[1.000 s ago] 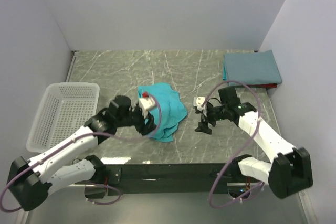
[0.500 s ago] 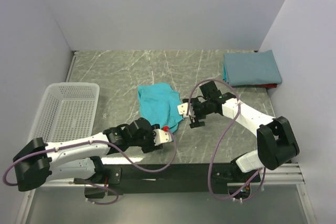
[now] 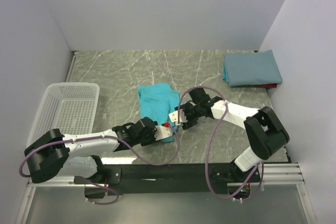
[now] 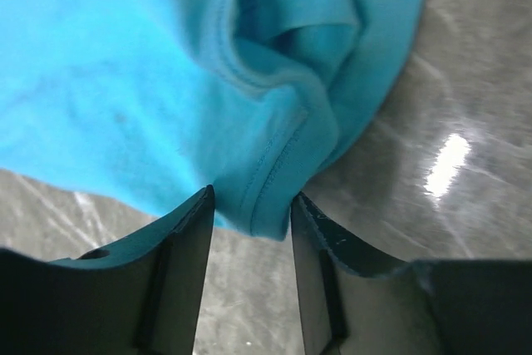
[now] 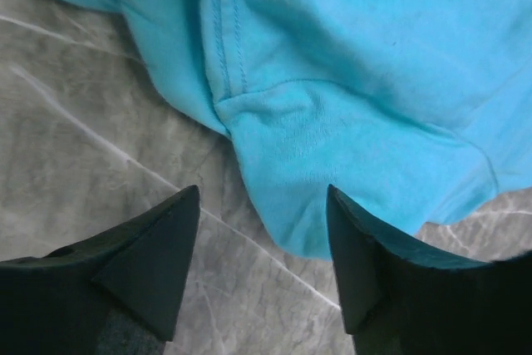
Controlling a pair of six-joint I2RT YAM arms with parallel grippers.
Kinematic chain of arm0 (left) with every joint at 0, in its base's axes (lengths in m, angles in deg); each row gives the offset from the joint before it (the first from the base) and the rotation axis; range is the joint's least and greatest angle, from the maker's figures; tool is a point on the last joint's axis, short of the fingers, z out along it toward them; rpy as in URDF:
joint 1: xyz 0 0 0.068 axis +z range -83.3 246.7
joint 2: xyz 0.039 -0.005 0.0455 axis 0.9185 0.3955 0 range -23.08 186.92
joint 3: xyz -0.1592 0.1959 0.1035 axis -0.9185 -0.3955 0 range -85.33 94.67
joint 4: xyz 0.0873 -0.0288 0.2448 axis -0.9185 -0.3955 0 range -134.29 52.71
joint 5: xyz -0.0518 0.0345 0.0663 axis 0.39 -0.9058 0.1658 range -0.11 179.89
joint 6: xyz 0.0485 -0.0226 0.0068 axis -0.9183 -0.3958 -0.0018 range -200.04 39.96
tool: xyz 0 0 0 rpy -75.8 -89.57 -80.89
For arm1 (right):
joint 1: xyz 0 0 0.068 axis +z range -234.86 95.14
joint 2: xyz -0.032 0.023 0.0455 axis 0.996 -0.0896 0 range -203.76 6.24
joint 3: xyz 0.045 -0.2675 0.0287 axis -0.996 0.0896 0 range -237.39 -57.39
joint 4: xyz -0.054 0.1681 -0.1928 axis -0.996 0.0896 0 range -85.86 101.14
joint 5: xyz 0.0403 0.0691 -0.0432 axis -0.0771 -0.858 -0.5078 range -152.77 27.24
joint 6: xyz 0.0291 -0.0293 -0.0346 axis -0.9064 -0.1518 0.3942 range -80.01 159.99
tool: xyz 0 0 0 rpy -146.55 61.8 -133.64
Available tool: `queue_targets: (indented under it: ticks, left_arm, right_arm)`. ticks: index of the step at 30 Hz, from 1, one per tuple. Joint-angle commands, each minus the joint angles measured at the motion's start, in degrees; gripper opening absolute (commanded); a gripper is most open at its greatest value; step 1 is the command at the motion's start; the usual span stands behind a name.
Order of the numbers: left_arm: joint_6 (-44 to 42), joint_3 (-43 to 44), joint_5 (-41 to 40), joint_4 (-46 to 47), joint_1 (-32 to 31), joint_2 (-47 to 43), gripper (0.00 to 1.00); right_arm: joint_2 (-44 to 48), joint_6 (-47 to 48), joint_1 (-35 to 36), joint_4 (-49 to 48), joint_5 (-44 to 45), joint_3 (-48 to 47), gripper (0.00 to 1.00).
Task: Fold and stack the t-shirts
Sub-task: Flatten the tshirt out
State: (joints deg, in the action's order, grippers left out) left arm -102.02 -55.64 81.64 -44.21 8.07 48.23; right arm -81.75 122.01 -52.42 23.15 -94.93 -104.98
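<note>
A bright teal t-shirt lies crumpled in the middle of the table. A slate-blue t-shirt lies folded as a rectangle at the back right. My left gripper is low at the teal shirt's near right corner. In the left wrist view a stitched hem corner of the teal t-shirt sits between the tips of the left gripper, whose jaws stand apart. My right gripper is at the same shirt's right edge. In the right wrist view the right gripper is wide open around a rounded fold of the teal t-shirt.
A white mesh basket stands at the left edge. A red edge shows under the folded slate-blue shirt. Both grippers are close together at the teal shirt's near right side. Walls close in the table on three sides.
The left arm swung from over the teal shirt down to its near right corner. The right gripper moved left to the shirt's edge. Both pairs of jaws have narrowed.
</note>
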Motion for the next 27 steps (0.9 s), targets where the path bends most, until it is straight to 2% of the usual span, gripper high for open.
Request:
queue_targets:
  ticks: [1, 3, 5, 8, 9, 10, 12, 17, 22, 27]
  left_arm:
    - [-1.0, 0.0, -2.3, 2.8, 1.1, 0.1, 0.47]
    - [-0.9, 0.0, -2.1, 3.0, 1.3, 0.1, 0.42]
    - [-1.0, 0.0, -2.0, 3.1, 1.5, 0.1, 0.37]
    - [-0.9, 0.2, -2.1, 3.0, 1.8, 0.4, 0.24]
    - [-1.0, 0.3, -2.6, 2.9, 1.8, 0.4, 0.13]
    - [-1.0, 0.4, -2.7, 2.8, 1.8, 0.3, 0.08]
    - [-1.0, 0.2, -2.5, 3.0, 1.9, -1.2, 0.01]
    - [-0.4, -0.9, -0.6, 4.3, 2.6, -7.0, 0.01]
    - [0.2, -0.9, 3.4, 4.8, 2.9, -16.3, 0.01]
    - [3.2, 7.2, 10.9, 5.2, 2.5, -21.3, 0.01]
  right_arm:
    - [-2.8, 2.0, 0.5, -1.5, 3.2, -3.4, 0.65]
    - [-4.0, 1.7, 0.5, -1.6, 3.9, -4.1, 0.60]
    - [-4.4, 1.3, 0.6, -2.1, 4.1, -4.2, 0.51]
    - [-4.5, 0.0, 0.7, -3.8, 4.6, -3.7, 0.38]
    - [-4.5, -0.9, 0.7, -4.1, 4.7, -3.8, 0.28]
    - [-4.5, -1.7, 0.6, -4.3, 4.5, -4.0, 0.23]
    - [-3.6, -3.6, 0.3, -5.5, 4.2, -4.0, 0.00]
    - [0.4, -5.9, -1.8, -5.6, 2.3, -3.0, 0.00]
    - [9.1, -10.6, -4.8, -2.1, -0.5, -3.9, 0.00]
    - [22.9, -21.5, -8.4, 2.6, -0.5, -6.5, 0.00]
